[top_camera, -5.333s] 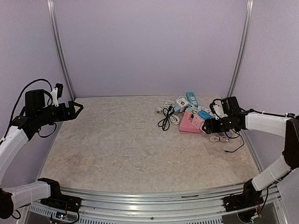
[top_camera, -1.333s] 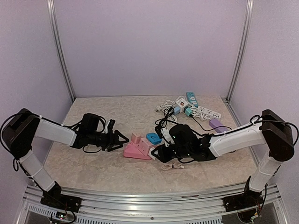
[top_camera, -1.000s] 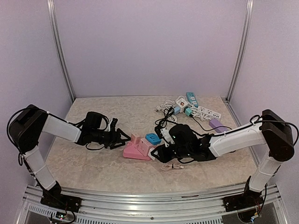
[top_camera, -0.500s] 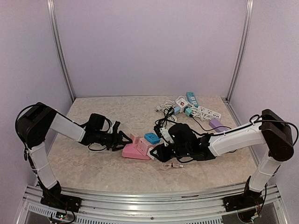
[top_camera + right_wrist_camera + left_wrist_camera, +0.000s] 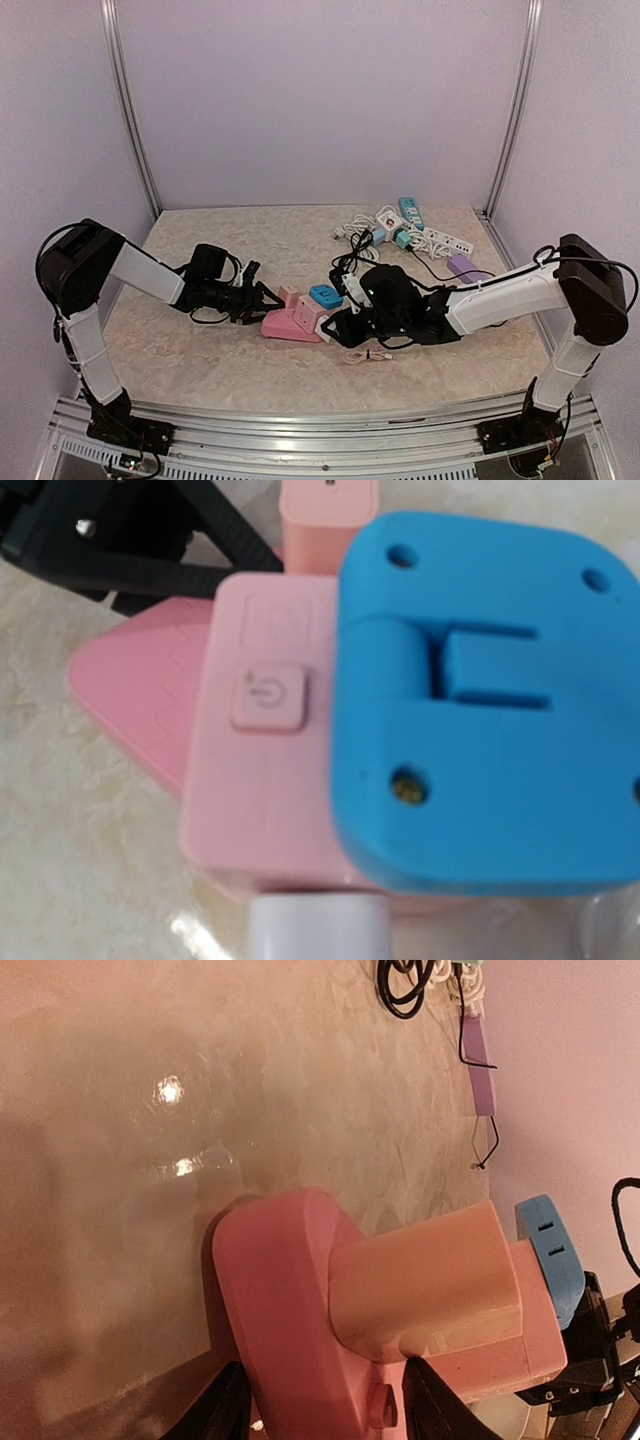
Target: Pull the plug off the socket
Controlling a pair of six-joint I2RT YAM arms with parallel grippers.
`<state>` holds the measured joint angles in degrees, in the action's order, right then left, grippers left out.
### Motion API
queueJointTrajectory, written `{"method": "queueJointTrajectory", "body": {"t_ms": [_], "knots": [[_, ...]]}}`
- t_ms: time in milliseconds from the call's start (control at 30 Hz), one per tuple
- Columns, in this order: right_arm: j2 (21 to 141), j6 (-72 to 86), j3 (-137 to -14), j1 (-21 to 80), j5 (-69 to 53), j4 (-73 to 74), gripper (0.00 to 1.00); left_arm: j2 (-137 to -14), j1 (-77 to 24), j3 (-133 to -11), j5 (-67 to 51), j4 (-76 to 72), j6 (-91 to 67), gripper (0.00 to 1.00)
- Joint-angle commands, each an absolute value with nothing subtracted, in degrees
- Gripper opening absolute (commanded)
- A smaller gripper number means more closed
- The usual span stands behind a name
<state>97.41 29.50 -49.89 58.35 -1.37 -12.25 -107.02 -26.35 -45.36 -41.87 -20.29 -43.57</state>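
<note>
The pink socket [image 5: 288,324] lies mid-table with a pink plug [image 5: 290,296] and a blue plug [image 5: 326,295] standing in it. In the left wrist view the pink plug [image 5: 425,1285] juts from the socket [image 5: 285,1330], and the blue plug [image 5: 550,1255] sits behind it. My left gripper [image 5: 268,300] is at the socket's left end. Its fingers [image 5: 225,1415] stand apart on either side of the socket's edge and the plug's base. My right gripper [image 5: 335,328] is shut on the socket's right end. Its fingers are hidden in the right wrist view, which shows the blue plug [image 5: 485,705] and the socket's button [image 5: 268,695].
At the back right lies a heap of power strips: a teal strip [image 5: 411,211], a white strip [image 5: 447,240] and a purple one [image 5: 465,266], with a coiled black cable [image 5: 352,255]. A small white cable [image 5: 368,355] lies in front of the right arm.
The right gripper carried the pink socket from the back right to mid-table and now holds still. The left gripper moved right onto the socket's left end, its jaws narrowing.
</note>
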Motion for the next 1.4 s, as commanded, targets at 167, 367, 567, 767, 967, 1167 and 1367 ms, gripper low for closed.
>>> {"method": "queueJointTrajectory", "body": {"t_ms": [167, 367, 567, 767, 967, 1167, 1367], "knots": [[97.47, 29.86, -52.29, 59.00, -1.24, -15.56, 0.00, -107.67, -26.98, -46.23, -43.24, -22.21, -44.55, 0.43], [97.31, 29.97, -52.14, 59.03, -0.83, -15.49, 0.00, -107.33, -27.11, -46.23, -43.54, -22.53, -45.01, 0.38], [96.83, 29.84, -52.20, 59.03, -0.88, -15.23, 0.07, -106.58, -27.33, -45.95, -44.10, -23.26, -45.62, 0.27], [95.22, 29.29, -50.77, 59.04, 0.22, -14.89, 0.46, -105.65, -27.33, -46.72, -43.93, -24.07, -48.49, 0.20], [93.73, 29.70, -48.68, 59.07, 1.30, -14.76, 0.70, -104.44, -27.33, -47.15, -43.79, -27.58, -52.10, 0.15], [89.11, 29.11, -46.75, 59.15, 4.09, -12.02, 0.80, -101.98, -27.42, -47.19, -43.55, -28.87, -50.28, 0.13], [82.74, 27.39, -45.98, 59.14, 9.24, -7.56, 0.84, -98.58, -27.80, -47.56, -43.24, -26.46, -45.70, 0.13]]}}
